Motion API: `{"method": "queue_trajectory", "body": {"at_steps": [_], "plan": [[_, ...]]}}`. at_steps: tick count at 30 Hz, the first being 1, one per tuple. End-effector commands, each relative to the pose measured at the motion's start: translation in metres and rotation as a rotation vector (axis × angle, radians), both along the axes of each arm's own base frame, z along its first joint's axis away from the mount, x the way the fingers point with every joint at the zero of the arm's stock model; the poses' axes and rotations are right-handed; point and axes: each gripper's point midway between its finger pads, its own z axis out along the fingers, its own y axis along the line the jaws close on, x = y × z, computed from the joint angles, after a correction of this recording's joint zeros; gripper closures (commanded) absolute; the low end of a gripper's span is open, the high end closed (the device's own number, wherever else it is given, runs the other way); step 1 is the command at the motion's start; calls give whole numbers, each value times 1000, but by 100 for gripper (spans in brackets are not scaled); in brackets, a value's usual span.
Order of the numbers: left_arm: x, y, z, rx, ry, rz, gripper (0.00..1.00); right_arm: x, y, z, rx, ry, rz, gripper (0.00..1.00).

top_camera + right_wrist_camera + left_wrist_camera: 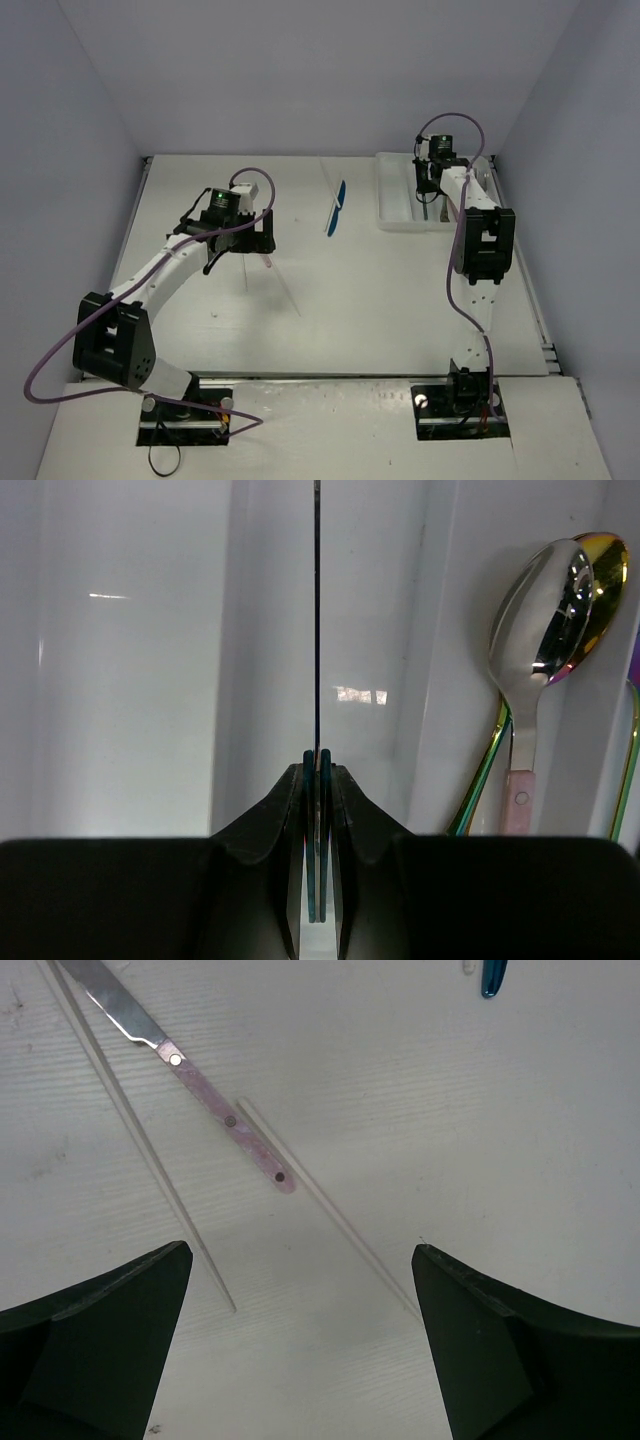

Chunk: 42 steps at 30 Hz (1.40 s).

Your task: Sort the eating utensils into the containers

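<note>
Left end effector (300, 1258) spread wide, hovering over worktop (500, 1140) w/ pink-handled knife (225, 1115) & two pale sticks (141, 1135) lying below it. Right end effector (317, 770) pinched on teal-handled utensil (317, 630), edge-on, over tray (430, 630) compartment next to slot w/ spoon (545, 610).

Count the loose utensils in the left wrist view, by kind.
Knife, pink handle: 1
Pale sticks: 2
Blue utensil, only its end in frame, kind unclear: 1
Total: 4
Not counted: pale tip at the top edge, too little shown.
</note>
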Motion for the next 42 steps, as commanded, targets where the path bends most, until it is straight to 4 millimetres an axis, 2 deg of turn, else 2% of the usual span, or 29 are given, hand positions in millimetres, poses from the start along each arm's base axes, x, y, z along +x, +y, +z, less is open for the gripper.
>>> {"method": "queue_trajectory", "body": {"at_steps": [1, 4, 8, 10, 14, 18, 19, 26, 32, 42], "plan": [[13, 4, 12, -15, -15, 55, 9, 18, -2, 34, 18, -100, -8, 99], [18, 8, -1, 9, 22, 91, 12, 16, -1, 29, 23, -87, -5, 89], [27, 12, -11, 26, 62, 139, 15, 14, -1, 28, 23, -83, -4, 82], [37, 15, -21, 41, 107, 174, 19, 12, -1, 26, 24, -77, -5, 70], [45, 23, -35, 78, 167, 225, 22, 9, 1, 36, 35, -87, -6, 60], [57, 22, -43, 72, 185, 243, 27, 2, 7, 70, 79, -137, -3, 59], [62, 20, -39, 64, 175, 246, 29, 0, 11, 76, 98, -144, 7, 59], [82, 15, -45, 55, 183, 263, 36, -17, 25, 132, 170, -224, 38, 57], [88, 8, -54, 27, 212, 271, 42, -29, 30, 140, 198, -224, 52, 56], [101, 18, -79, 49, 249, 311, 46, -41, 36, 143, 236, -216, 60, 56]]}}
